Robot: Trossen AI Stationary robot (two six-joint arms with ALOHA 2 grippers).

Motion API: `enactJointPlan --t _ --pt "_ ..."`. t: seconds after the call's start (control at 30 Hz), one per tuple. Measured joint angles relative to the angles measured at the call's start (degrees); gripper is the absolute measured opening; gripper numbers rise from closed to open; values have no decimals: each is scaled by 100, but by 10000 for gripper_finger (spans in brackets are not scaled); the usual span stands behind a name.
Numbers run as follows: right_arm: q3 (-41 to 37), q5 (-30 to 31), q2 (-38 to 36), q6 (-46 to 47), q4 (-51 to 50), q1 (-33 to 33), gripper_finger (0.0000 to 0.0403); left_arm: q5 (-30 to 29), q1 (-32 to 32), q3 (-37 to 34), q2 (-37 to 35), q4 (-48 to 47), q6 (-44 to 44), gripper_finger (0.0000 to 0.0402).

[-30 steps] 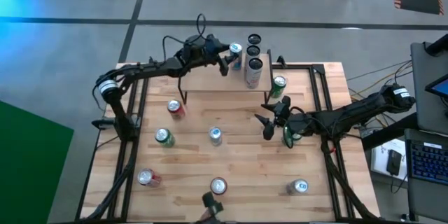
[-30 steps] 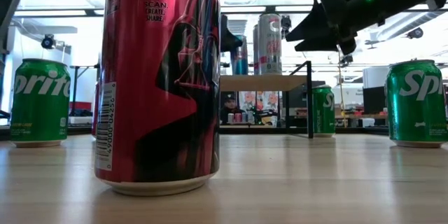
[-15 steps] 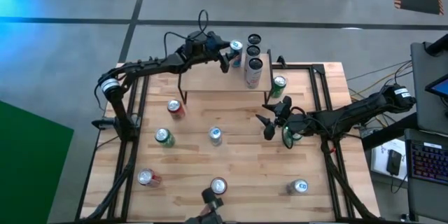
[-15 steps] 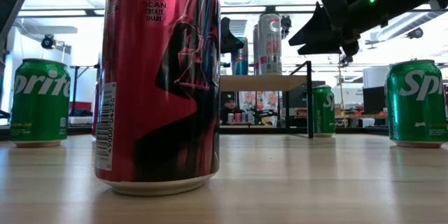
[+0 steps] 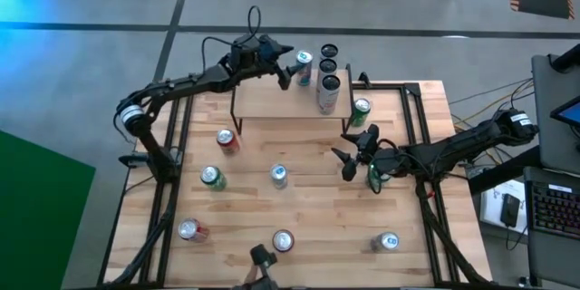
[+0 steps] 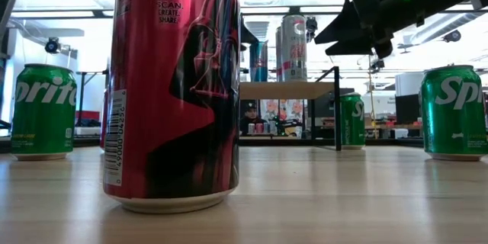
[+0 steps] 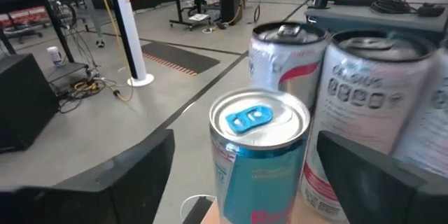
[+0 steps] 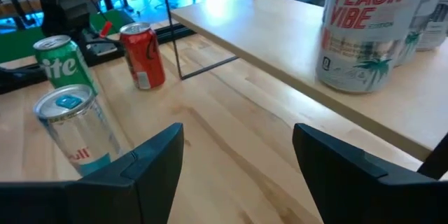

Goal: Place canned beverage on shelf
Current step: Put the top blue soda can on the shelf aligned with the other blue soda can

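1. My left gripper (image 5: 288,66), at the table's twelve o'clock edge, stands spread wide around the blue-topped can (image 5: 304,62) on the shelf (image 5: 272,100), gripping nothing.
2. My right gripper (image 5: 347,158), toward three o'clock, hangs open and empty above the tabletop (image 5: 317,208).
3. Progress: four cans stand on the shelf, the blue-topped one, two dark-topped cans (image 5: 328,54) and a white can (image 5: 328,91); the task looks partly done.
4. Remaining: about eight cans stand loose on the tabletop, among them the silver can (image 5: 279,176) near centre.
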Motion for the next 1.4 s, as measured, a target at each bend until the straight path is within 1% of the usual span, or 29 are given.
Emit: enactJointPlan --t 0.17,0.27,0.37,0.57,0.7,0.93,1.03,1.1,1.23,1.4 --pt "-1 45 2 -1 -9 26 257 -1 -2 -116 -513 -420 185 348" --pt "-14 51 2 11 -108 22 254 -1 -56 -452 -922 -474 219 345" --pt "-27 51 2 36 -234 22 254 7 -188 -1217 -1393 -2 154 337" --pt "-38 53 2 69 -258 20 256 2 -725 -3174 -2451 1718 -254 321" --pt "-41 50 2 22 -254 20 256 -267 -1223 -4055 -3000 2173 -405 314" --pt "-41 -4 98 -39 -3 20 253 -443 -1761 -4916 -3829 2597 -829 310" --pt "-41 -6 144 -20 69 58 248 -782 -1940 -5325 -4081 3051 -840 310" --pt "-41 -6 169 -5 113 91 245 -1017 -2035 -5592 -4187 3327 -850 310" --pt "-41 -4 170 69 133 193 238 -1096 -2111 -5984 -4322 3713 -876 303" --pt "-49 -6 188 128 135 286 236 -1094 -2111 -6141 -4323 3555 -940 279"
